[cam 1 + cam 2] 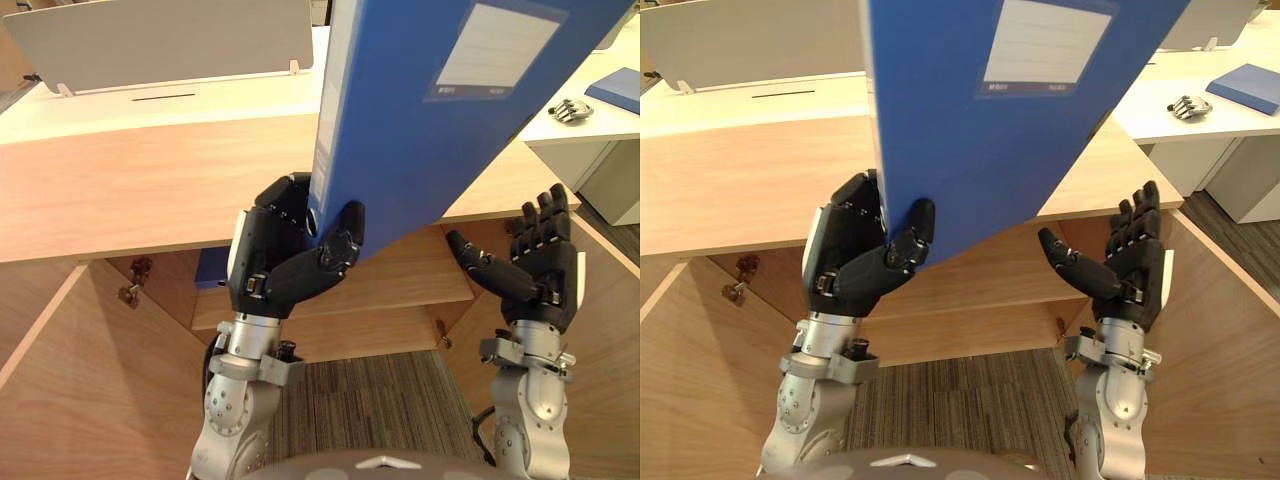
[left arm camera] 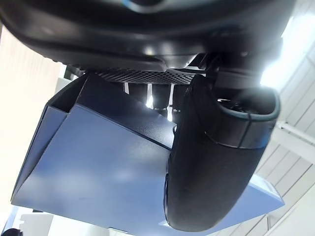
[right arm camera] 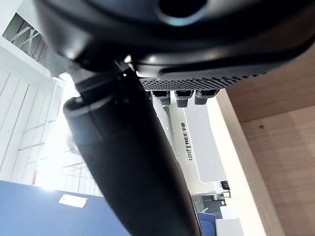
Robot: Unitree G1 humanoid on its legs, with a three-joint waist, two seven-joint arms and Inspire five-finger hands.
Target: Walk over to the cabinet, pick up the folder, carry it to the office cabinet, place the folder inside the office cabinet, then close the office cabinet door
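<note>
The left hand [image 1: 285,265] pinches the blue file folder [image 1: 420,130] by its lower corner, tilted, at upper centre. The right hand [image 1: 540,265], fingers straight and empty, stands apart at right. Best to steady the free edge with it, level the folder, then slide it onto the office cabinet shelf [image 1: 420,278] at centre.

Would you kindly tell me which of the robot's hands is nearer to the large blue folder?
Left. The left hand grips the large blue folder at its lower corner; the right hand is open, lower and off to the right.
</note>
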